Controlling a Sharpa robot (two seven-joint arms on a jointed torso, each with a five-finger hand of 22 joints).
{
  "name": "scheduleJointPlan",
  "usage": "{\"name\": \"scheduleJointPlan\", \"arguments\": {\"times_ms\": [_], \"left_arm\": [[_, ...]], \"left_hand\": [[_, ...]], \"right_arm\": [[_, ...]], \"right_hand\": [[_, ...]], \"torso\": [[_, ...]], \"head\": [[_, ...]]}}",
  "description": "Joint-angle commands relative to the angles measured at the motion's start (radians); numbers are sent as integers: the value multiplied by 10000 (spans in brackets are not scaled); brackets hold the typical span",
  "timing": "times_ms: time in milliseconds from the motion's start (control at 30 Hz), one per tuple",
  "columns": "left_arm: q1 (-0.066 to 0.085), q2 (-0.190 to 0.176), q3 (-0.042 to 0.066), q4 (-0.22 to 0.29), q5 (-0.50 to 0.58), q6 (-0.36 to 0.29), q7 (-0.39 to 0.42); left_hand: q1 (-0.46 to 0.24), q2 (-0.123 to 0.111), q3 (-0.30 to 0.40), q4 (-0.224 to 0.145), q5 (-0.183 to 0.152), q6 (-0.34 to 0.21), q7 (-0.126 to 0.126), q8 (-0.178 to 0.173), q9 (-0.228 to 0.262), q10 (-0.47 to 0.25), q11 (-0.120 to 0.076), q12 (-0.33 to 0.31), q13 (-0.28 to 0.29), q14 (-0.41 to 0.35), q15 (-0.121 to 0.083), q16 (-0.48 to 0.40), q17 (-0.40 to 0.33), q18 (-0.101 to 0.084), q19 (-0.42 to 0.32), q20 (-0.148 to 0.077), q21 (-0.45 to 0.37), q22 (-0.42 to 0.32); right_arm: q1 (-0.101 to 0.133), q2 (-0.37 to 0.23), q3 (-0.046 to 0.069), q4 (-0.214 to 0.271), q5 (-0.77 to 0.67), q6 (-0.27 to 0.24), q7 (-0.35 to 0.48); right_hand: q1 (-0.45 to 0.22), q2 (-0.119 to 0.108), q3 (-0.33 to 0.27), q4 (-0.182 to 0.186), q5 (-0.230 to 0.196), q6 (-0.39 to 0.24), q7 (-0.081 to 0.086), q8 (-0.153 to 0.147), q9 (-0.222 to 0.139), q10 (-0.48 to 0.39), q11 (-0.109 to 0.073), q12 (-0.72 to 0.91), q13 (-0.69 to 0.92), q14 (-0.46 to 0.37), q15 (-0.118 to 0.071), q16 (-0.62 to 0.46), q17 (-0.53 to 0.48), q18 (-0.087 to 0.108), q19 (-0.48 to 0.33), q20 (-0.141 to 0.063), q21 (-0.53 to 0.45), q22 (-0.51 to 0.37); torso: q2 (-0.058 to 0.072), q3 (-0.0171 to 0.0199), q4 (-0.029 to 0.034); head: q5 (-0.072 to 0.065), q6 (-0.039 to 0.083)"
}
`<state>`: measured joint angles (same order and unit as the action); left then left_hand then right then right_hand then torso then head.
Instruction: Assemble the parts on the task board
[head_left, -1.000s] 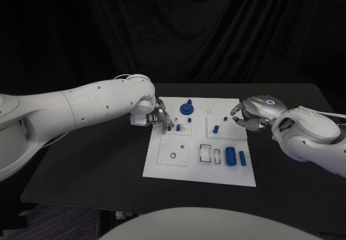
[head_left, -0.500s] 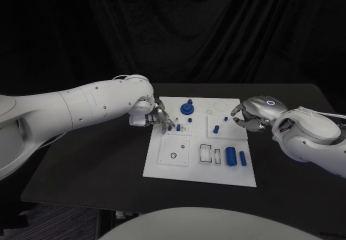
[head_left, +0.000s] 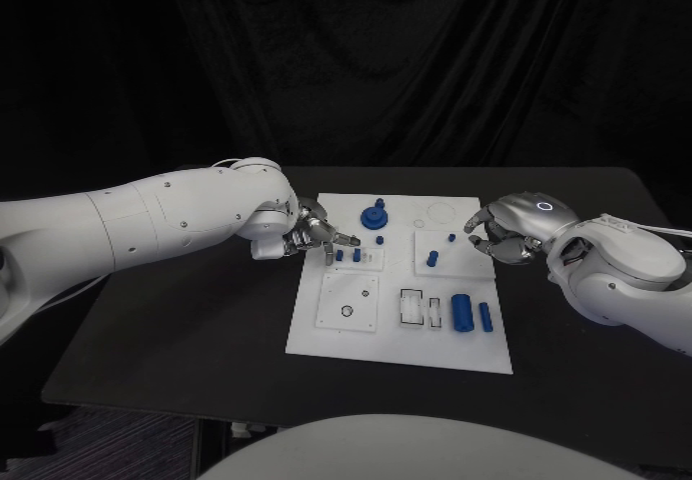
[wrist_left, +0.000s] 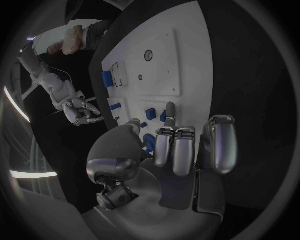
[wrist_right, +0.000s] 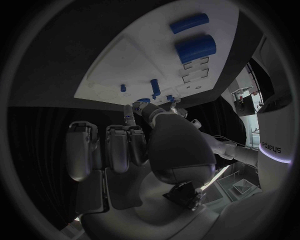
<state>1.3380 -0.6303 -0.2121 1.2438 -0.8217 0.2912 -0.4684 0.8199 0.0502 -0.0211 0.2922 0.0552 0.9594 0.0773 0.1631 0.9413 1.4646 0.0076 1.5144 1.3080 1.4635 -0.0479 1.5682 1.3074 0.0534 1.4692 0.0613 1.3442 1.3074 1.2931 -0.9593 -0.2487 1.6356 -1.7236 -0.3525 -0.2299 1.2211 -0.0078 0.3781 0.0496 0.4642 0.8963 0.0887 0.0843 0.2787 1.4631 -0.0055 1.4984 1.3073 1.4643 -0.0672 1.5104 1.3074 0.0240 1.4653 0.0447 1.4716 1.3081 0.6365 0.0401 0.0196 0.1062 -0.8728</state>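
Note:
The white task board (head_left: 378, 330) lies in the middle of the table. Two short blue pegs (head_left: 348, 255) stand in its upper left block. My left hand (head_left: 309, 234) hovers at the board's left edge beside them, one finger (wrist_left: 170, 111) stretched toward the pegs (wrist_left: 156, 115), and holds nothing. My right hand (head_left: 500, 237) is at the board's right edge with its fingers curled in around nothing, close to a tall blue peg (head_left: 431, 259). A blue round knob (head_left: 375, 215) stands at the board's far side. A thick blue cylinder (head_left: 462, 311) and a slim bar (head_left: 485, 317) lie on the right.
The board (wrist_right: 128, 65) has rectangular slots (head_left: 417, 307) and a round hole (head_left: 345, 310) near its front. The black table (head_left: 188, 330) spreads around it, with its edges close on the left and front.
My left arm has moved only slightly, and its hand has turned a little at the board's edge. The right hand and the parts stay where they were.

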Motion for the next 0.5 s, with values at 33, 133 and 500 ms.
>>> {"name": "scheduleJointPlan", "arguments": {"times_ms": [33,133,500], "left_arm": [[-7,-272,6,359,-594,-1416,1304],[41,-629,6,737,-1090,-2030,1935],[320,-1438,6,1468,-3580,-4920,5316]], "left_hand": [[71,119,-129,-3,12,89,-14,96,46,660,-31,65,2287,1073,-15,26,2634,-45,73,10,63,1994],[322,281,-410,-7,149,151,-77,350,210,704,-85,115,2319,1073,-64,26,2634,-61,115,-36,145,2014],[3424,160,-1301,-102,2609,-890,-159,2522,2398,81,-104,-572,1882,1073,-46,26,2634,50,-278,-46,-355,1870]], "right_arm": [[-21,-47,6,48,-28,7,-196],[-21,-88,6,74,-28,-20,-202],[-20,-180,7,113,-28,-90,-216]], "right_hand": [[-19,85,52,22,57,54,15,-68,-12,481,-53,-41,1850,819,-66,-29,1463,27,548,-74,-27,2274],[-40,90,63,17,51,55,16,-72,-18,480,-50,-45,1846,821,-63,-25,1471,27,548,-70,-28,2274],[-40,90,63,17,51,55,16,-72,-18,480,-50,-45,1846,821,-63,-25,1471,27,548,-70,-28,2274]], "torso": [[-6,3,-10],[-4,2,3],[-10,6,8]], "head": [[-24,2],[-51,2],[58,2]]}}
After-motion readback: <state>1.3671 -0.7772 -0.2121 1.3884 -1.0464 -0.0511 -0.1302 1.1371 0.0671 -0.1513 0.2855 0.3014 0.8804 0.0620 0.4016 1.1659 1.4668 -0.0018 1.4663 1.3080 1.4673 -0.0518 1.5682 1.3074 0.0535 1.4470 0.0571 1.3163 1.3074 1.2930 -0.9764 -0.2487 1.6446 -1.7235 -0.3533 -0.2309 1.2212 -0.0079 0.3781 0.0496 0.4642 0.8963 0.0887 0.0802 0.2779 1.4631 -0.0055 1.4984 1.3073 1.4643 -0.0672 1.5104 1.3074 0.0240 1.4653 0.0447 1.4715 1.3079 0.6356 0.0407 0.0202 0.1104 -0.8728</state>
